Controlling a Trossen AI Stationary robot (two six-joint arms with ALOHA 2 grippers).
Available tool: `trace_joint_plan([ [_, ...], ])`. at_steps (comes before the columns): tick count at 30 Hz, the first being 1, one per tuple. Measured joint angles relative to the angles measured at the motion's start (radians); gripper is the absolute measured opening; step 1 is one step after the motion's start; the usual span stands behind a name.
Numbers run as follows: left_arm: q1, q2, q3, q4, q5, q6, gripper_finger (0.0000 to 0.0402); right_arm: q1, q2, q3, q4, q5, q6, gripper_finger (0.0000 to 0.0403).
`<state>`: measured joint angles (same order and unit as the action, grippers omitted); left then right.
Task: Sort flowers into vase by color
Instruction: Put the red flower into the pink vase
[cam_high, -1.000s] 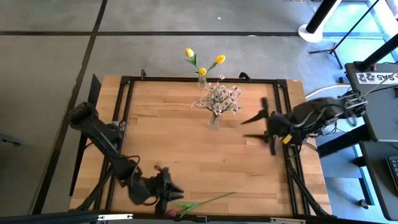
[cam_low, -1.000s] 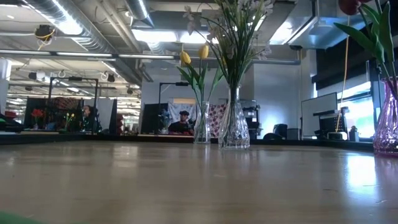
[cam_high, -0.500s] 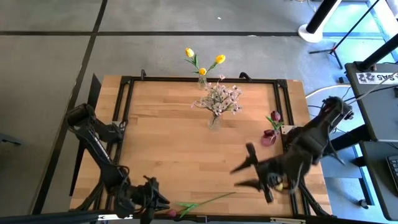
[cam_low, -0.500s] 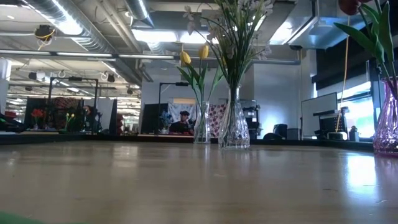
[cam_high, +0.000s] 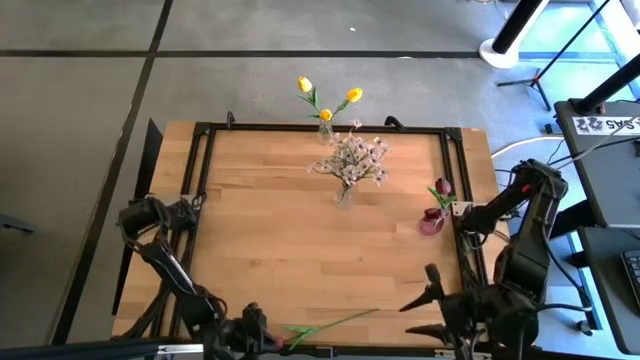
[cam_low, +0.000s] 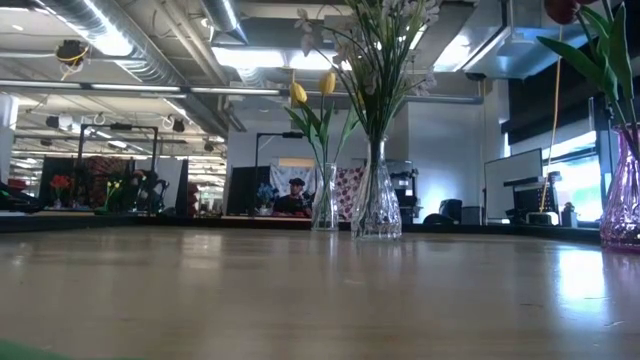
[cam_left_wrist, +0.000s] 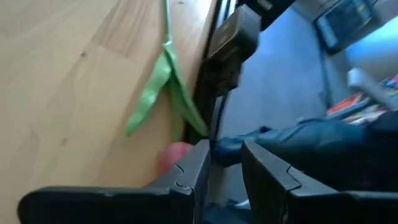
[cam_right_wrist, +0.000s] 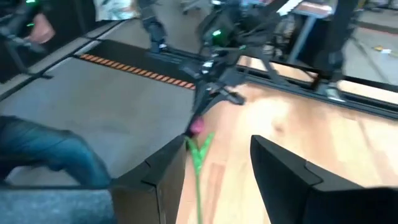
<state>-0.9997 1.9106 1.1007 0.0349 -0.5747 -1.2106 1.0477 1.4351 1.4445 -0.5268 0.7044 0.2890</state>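
A dark red-pink tulip lies flat on the table along the near edge, its stem (cam_high: 340, 320) pointing right and its head (cam_high: 272, 343) to the left. My left gripper (cam_high: 256, 334) is at the near edge beside the head (cam_left_wrist: 174, 155), with a small gap between its fingers. I cannot tell whether it touches the tulip. My right gripper (cam_high: 432, 312) is open at the near right, pointing along the stem (cam_right_wrist: 198, 177) toward the head, clear of it. Yellow tulips stand in a clear vase (cam_high: 325, 128), and white-pink sprays stand in another (cam_high: 345, 190).
A pink vase (cam_high: 432, 220) holding a dark red tulip stands near the right edge. The black frame rail (cam_high: 200, 180) runs around the table. In the low view the clear vases (cam_low: 377, 205) stand toward the far side and the pink vase (cam_low: 622, 200) at the right edge. A person's leg (cam_right_wrist: 43, 155) is beyond the near edge.
My right gripper has swung from beside the pink vase toward the table's near edge and now points left along the lying tulip, still open. My left gripper has gone toward the near edge, ending by the tulip's head. The tulip has stayed where it was.
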Motion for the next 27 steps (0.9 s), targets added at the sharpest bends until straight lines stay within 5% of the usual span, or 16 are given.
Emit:
trace_joint_plan([
  [13,0.138,0.182,0.003,0.135,-0.016,0.269,0.0088,-0.069,0.001,0.0,-0.115,0.052,0.111,0.0182],
  [21,0.306,0.18,0.002,0.132,-0.238,0.52,0.0087,-0.078,0.003,0.0,-0.128,0.056,0.134,0.0182],
  [27,0.369,0.11,0.003,0.164,-0.183,0.581,0.0088,-0.115,0.034,0.0,-0.13,0.035,0.148,0.0182],
])
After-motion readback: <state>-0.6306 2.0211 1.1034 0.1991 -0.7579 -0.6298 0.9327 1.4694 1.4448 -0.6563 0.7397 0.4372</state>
